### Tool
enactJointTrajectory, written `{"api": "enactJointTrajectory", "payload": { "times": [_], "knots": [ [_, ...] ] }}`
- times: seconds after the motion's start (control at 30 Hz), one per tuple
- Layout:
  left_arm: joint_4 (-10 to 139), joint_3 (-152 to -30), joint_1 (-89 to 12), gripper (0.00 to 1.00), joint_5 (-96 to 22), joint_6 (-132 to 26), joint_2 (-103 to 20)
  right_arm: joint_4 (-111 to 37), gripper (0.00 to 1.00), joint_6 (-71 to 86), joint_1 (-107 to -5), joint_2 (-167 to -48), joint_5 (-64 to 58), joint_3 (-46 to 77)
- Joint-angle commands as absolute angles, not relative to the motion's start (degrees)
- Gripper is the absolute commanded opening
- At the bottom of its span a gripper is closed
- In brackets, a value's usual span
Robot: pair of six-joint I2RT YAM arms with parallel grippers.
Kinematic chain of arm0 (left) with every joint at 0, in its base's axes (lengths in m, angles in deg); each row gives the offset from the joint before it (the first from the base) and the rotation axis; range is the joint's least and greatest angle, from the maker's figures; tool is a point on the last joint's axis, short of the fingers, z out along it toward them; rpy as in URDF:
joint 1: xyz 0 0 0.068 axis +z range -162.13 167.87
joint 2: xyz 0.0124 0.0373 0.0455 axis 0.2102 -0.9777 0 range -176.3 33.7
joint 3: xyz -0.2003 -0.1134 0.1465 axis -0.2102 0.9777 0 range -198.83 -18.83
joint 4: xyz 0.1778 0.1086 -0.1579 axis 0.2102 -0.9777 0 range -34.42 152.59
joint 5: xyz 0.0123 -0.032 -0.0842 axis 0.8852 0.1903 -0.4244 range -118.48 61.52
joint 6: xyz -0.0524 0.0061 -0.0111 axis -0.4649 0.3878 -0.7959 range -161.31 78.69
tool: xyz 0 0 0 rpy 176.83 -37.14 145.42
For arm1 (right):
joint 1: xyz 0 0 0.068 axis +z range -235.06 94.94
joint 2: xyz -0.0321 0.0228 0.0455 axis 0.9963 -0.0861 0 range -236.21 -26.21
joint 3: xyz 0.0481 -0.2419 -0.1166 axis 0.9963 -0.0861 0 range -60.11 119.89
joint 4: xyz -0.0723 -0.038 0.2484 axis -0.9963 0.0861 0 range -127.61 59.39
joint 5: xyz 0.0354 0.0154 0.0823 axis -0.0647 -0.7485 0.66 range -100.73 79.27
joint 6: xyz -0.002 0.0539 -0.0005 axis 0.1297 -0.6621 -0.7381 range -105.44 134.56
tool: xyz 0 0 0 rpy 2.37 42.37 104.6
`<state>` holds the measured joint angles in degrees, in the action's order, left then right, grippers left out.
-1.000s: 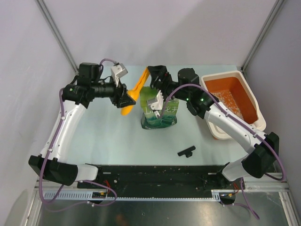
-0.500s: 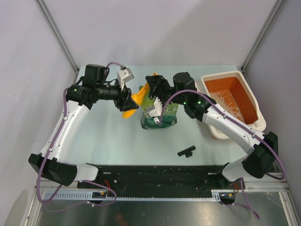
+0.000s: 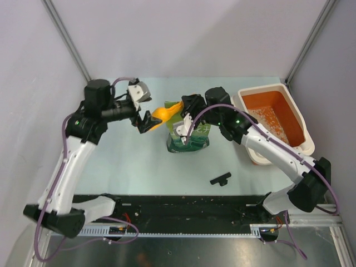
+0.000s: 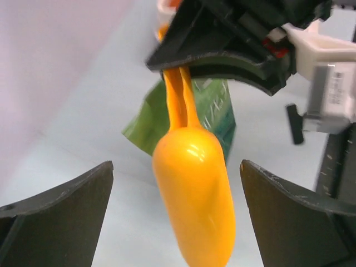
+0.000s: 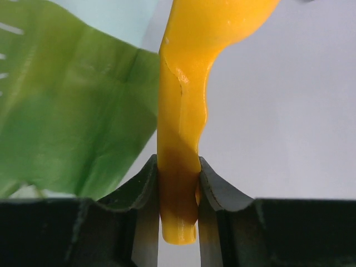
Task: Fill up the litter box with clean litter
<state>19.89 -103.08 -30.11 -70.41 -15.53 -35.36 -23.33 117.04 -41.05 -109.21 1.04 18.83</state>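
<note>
The right tool (image 5: 178, 167) is clamped on the thin handle of the orange scoop (image 3: 167, 110). Its two fingers (image 5: 142, 211) squeeze the handle from both sides. The scoop is up in the air above the desk (image 3: 133, 161), and its round end points toward the left arm.

The left tool (image 3: 147, 121) has its fingers (image 4: 55, 222) wide apart. The round end of the scoop is in the gap between them. Neither finger touches it. I cannot tell if there is anything in the scoop.

A green bag (image 3: 192, 139) stands in the middle of the desk, right under the right tool and the scoop handle.

The litter box (image 3: 261, 89) sits at the far right side of the desk, well apart from the scoop. It has a white rim and is orange inside. The right arm crosses in front of its near left corner. A little clean litter (image 3: 270, 119) lies in the box. It is pale and grainy, spread thin over the bottom, so a lot of orange shows through.

A small black piece (image 3: 221, 178) lies flat on the desk near the front, between the green bag and the bottom of the right arm.
</note>
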Motion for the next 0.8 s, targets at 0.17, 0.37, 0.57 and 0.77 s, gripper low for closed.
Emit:
{"api": "enactJointTrajectory", "payload": {
  "times": [0.17, 0.37, 0.57, 0.77],
  "knots": [
    [35.9, -103.8, -33.0, 0.98, -71.2, -3.1, -27.7, -0.3, 0.0, 85.9, -46.6, -102.9, 8.1, 30.1],
    [36.0, -103.7, -40.8, 0.96, -67.3, 13.6, -27.0, 13.3, 0.0, 62.0, -51.3, -105.0, 16.1, 41.2],
    [37.5, -100.2, -48.7, 0.88, -60.2, 22.9, -28.2, 23.2, 0.0, 51.7, -56.0, -106.2, 25.8, 44.0],
    [42.7, -97.1, -49.0, 0.83, -60.5, 26.9, -26.9, 25.8, 0.0, 50.2, -57.1, -104.8, 28.0, 40.1]
  ]
}}
